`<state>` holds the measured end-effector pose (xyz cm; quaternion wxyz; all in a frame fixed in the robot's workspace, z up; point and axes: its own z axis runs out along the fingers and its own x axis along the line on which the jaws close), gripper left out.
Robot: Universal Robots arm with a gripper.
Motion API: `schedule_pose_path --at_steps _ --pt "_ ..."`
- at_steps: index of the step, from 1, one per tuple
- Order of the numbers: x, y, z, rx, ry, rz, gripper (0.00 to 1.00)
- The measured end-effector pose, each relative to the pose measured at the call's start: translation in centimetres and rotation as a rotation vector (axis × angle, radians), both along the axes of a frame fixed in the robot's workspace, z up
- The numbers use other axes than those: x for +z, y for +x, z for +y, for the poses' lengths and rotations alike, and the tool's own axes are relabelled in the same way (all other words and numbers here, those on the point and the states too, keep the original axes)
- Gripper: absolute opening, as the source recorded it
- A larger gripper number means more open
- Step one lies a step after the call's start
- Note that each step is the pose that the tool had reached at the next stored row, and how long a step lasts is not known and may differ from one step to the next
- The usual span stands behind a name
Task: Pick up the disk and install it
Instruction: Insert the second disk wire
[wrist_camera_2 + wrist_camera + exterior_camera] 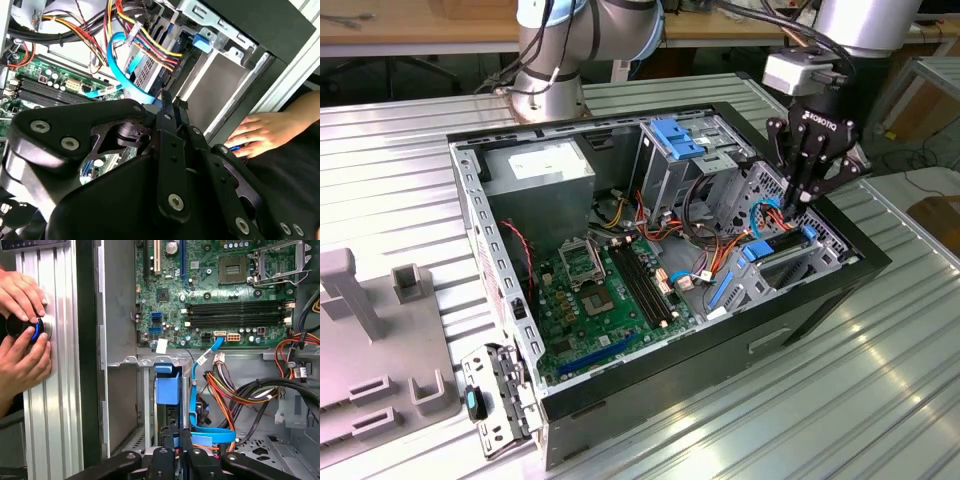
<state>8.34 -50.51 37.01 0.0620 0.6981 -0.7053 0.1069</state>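
Here we are looking at one open computer case (820, 300) lying on its side on a ribbed metal table (880, 400), with one black gripper (807, 193) hanging over the bay end at the exterior view's right. Its fingers are drawn close together, nearly closed, and we cannot tell whether they are clamping anything. Inside the case we are counting one green motherboard (590, 300), one grey power supply box (540, 175) and one blue-topped drive cage (680, 140). The disk (782, 246) is sitting edge-up in the lower bay just beneath the fingertips, its blue rails showing; in the first wrist view its blue rail tab (167, 387) is lying directly ahead of the gripper (172, 450). One blue data cable (200, 390) and one bundle of coloured power wires (235, 390) are running beside it. Two hands (22, 335) of a person are resting on a round knob (30, 327) outside the case wall.
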Motion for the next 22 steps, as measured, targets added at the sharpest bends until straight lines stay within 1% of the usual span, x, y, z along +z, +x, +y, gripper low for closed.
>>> schedule_pose_path --at_steps 1,2,3,4,5,6,7,8,9,10,11,12,14,15,16,17,18,19,21,22 --pt "-0.44 -0.84 -1.22 0.000 0.0196 -0.0173 0.16" --pt "-0.48 -0.67 -1.25 0.000 0.0217 -0.0118 0.16" --pt "-0.50 -0.66 -1.25 0.000 0.0225 -0.0225 0.16" --pt "-0.51 -0.66 -1.26 0.001 0.0226 -0.0408 0.16" --pt "-0.53 -0.66 -1.26 0.002 0.0239 -0.0510 0.16" --pt "-0.58 -0.66 -1.27 0.002 0.0304 -0.0517 0.16" --pt "-0.64 -0.66 -1.29 0.002 0.0409 -0.0518 0.16" --pt "-0.68 -0.65 -1.44 0.002 0.0787 -0.0518 0.16" --pt "-0.69 -0.66 -1.60 0.002 0.1030 -0.0518 0.16" --pt "-0.71 -0.67 -1.78 0.004 0.1111 -0.0537 0.16" --pt "-0.77 -0.65 -2.03 0.015 0.1129 -0.0610 0.16" --pt "-0.84 -0.66 -2.20 0.026 0.1133 -0.0655 0.16" --pt "-1.02 -0.66 -2.50 0.036 0.1172 -0.0664 0.16" --pt "-1.12 -0.66 -2.75 0.037 0.1201 -0.0665 0.16" --pt "-1.23 -0.66 -3.05 0.037 0.1248 -0.0665 0.16" --pt "-1.35 -0.67 -3.20 0.037 0.1320 -0.0666 0.16" --pt "-1.40 -0.67 -3.23 0.037 0.1394 -0.0668 0.16" --pt "-1.46 -0.66 -3.25 0.036 0.1559 -0.0671 0.16" --pt "-1.59 -0.64 -3.33 0.036 0.1805 -0.0675 0.16" --pt "-1.69 -0.63 -3.53 0.035 0.1937 -0.0678 0.16"
